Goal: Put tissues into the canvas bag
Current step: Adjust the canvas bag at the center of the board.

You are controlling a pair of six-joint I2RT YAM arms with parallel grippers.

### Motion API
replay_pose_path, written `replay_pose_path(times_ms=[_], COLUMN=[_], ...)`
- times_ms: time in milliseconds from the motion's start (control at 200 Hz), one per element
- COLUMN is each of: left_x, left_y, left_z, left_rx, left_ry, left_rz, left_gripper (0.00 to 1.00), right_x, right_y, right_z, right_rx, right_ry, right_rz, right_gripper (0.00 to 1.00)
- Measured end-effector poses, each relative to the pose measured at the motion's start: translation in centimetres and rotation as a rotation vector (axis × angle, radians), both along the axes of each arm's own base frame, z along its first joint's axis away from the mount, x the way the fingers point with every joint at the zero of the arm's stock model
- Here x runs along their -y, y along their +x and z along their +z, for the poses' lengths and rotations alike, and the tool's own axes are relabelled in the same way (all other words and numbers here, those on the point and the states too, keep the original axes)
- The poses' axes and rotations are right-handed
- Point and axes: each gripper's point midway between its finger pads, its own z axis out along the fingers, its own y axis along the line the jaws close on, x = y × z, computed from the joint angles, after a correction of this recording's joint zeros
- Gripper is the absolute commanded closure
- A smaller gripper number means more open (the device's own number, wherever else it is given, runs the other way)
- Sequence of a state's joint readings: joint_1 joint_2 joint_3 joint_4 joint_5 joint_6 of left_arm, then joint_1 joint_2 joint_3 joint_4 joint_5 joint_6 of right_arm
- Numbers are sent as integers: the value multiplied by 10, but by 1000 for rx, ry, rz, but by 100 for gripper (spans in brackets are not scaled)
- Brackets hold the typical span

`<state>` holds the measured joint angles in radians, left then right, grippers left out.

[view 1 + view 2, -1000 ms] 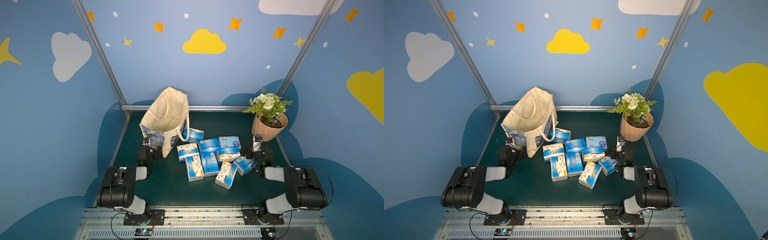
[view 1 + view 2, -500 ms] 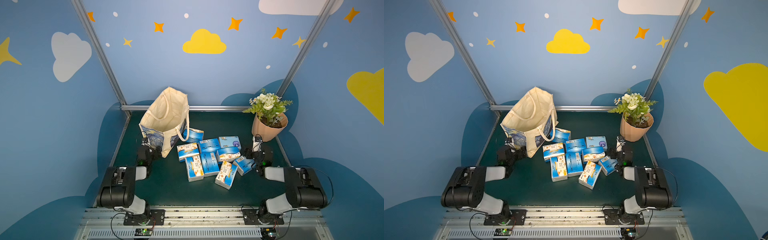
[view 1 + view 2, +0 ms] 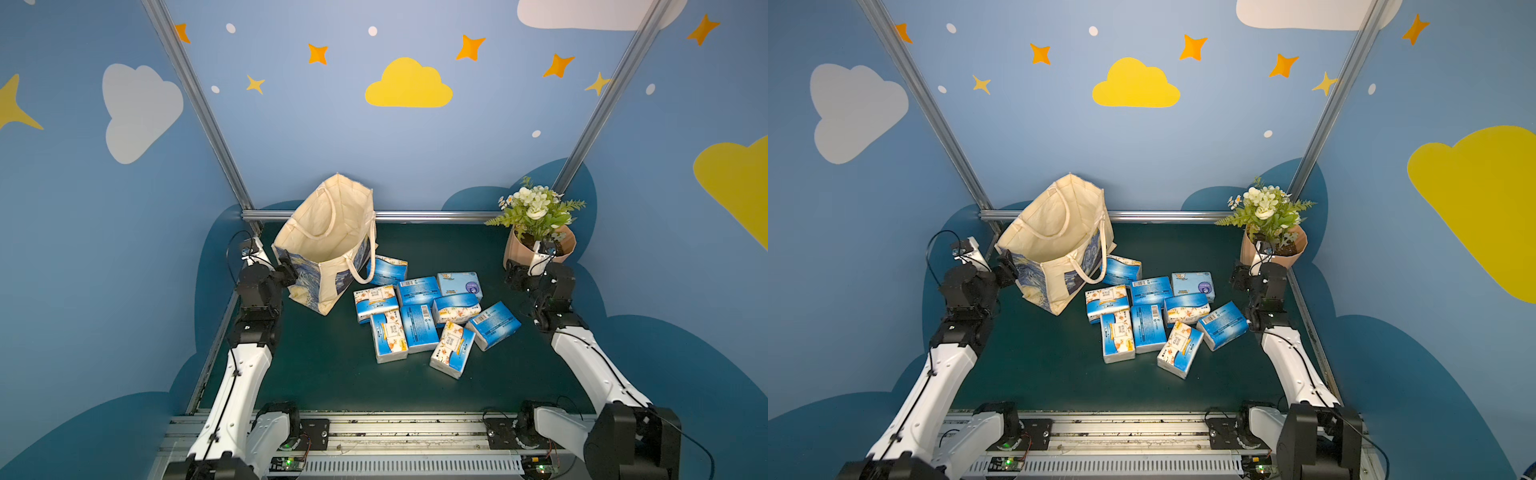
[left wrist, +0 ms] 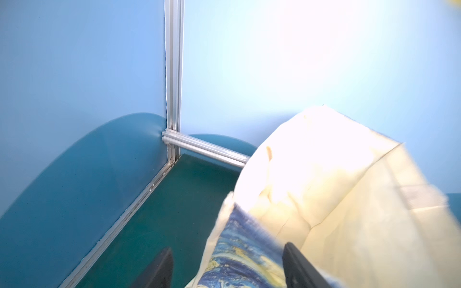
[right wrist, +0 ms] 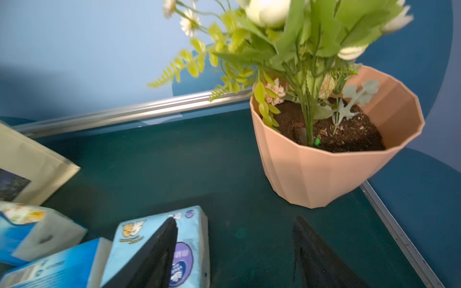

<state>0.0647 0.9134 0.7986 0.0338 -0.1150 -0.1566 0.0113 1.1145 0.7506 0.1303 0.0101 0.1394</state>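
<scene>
**Canvas bag.** The canvas bag (image 3: 328, 237) (image 3: 1054, 237) stands on the dark green worktop (image 3: 332, 374) near its rear left corner. Its mouth is open and faces upward. One handle hangs down the printed side that faces the packs.

**Tissues.** The tissues (image 3: 419, 316) (image 3: 1150, 316) lie in a loose cluster at the middle of the worktop, to the right of the bag. Nine packs are visible, all outside the bag. Most of them touch or overlap. One blue pack (image 3: 388, 270) (image 3: 1121, 268) lies just beside the base of the bag. The pale pack with the purple mark (image 3: 459, 284) (image 5: 194, 232) sits at the rear right of the cluster.

**Left gripper.** The left gripper (image 3: 286, 270) (image 4: 227, 249) is at the left-hand corner of the bag rim. In the left wrist view its jaws are spread. The rim corner of the bag (image 4: 324, 174) lies between them. One finger is on the cream inner side of the rim. The other finger (image 4: 159, 269) is outside, clear of the cloth. The cloth is not pinched.

**Right gripper.** The right gripper (image 3: 513, 276) (image 5: 234, 219) hangs low near the right edge of the worktop, between the pale pack and the flowerpot (image 3: 567, 249) (image 5: 311, 174). Its jaws are spread, with part of the pale pack and bare worktop showing between them. In the right wrist view one finger (image 5: 149, 249) appears in front of the pale pack. Contact cannot be determined.

**Flowerpot.** The flowerpot stands in the rear right corner of the worktop, well apart from the bag.
</scene>
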Motion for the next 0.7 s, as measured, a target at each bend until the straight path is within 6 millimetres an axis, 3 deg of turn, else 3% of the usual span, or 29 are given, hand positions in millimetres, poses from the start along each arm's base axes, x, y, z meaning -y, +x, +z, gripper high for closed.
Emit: replay_pose_path(times_ms=[110,190,316,361,431,491,701], left_x=[-1,-4,-5,-3,1,4,12], left_y=[-18,-31,-35,-31,-24,-13,35], left_z=[36,80,135,146,148,137,77], left_rx=[15,44,36,14,-36,-121,-440], left_ry=[-48,-73,-82,-88,-98,-115,-213], left_rz=[20,47,56,40,16,-13,-110], left_gripper=[31,30,28,27,27,27,25], right_x=[-15,-29,-50,-59,-69,-82,-111], right_y=[-4,-6,-9,-14,-23,-36,-75], right_z=[11,19,39,43,43,43,50], right_rx=[-52,-124,-213,-249,-300,-359,-467], right_ry=[42,80,132,154,181,207,278], right_rz=[65,126,229,272,323,376,487], right_gripper=[27,26,25,25,25,24,24])
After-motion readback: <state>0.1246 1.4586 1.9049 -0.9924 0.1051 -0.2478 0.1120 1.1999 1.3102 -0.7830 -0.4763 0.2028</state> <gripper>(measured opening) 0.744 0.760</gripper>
